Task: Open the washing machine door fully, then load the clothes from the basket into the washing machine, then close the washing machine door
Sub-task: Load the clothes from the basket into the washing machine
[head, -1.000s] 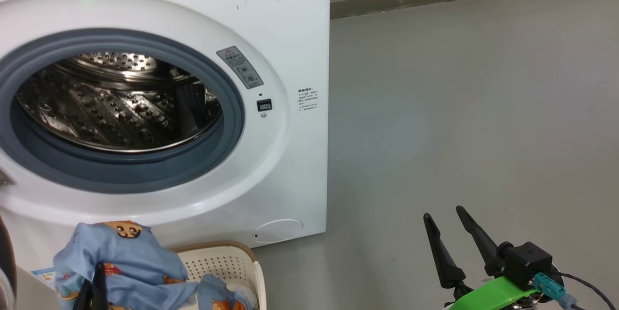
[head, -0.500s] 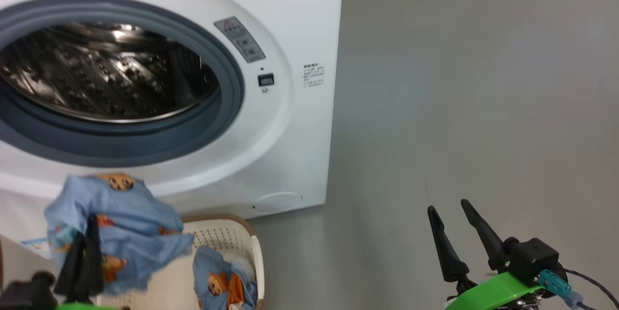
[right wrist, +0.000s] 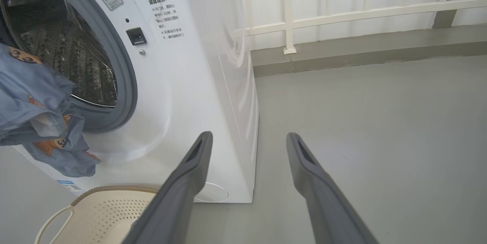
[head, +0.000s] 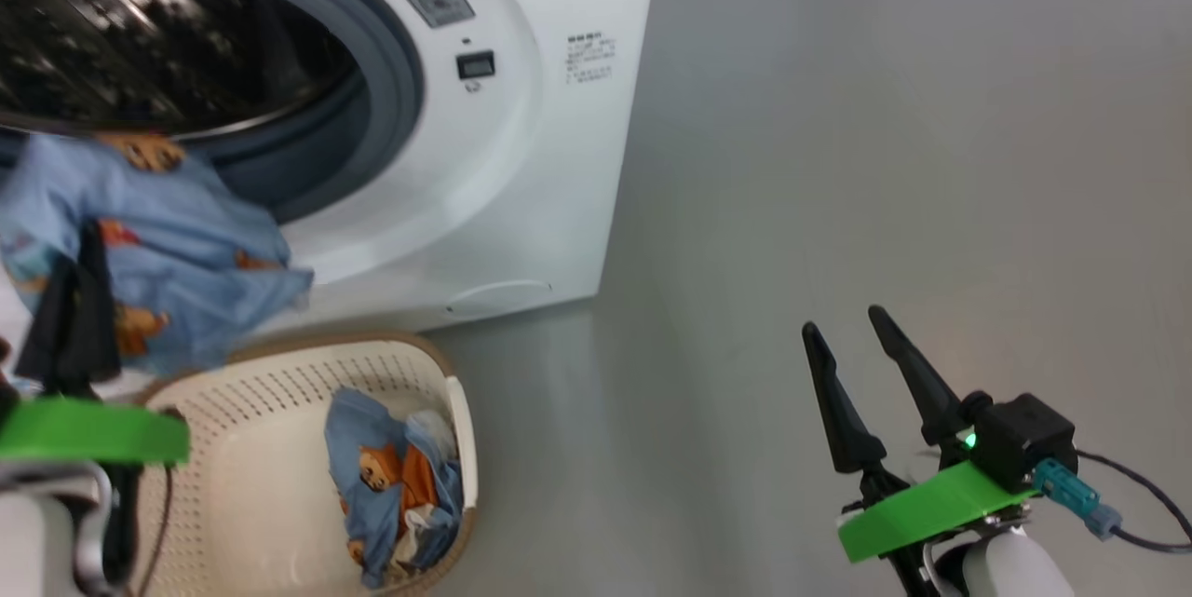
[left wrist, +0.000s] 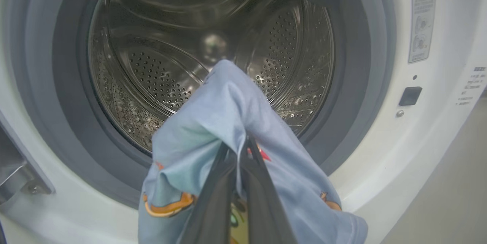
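Pinching a light blue bear-print garment between pressed-together fingers, the left gripper held it before the lower edge of the washing machine's open mouth, the cloth drooping in front of the grey gasket. A second garment lay bunched at the right end of the basket, which stood on the floor by the machine's front. The right gripper hovered over bare floor, fingers spread, holding nothing.

Warning-triangle label and Chinese notice on washing machine front
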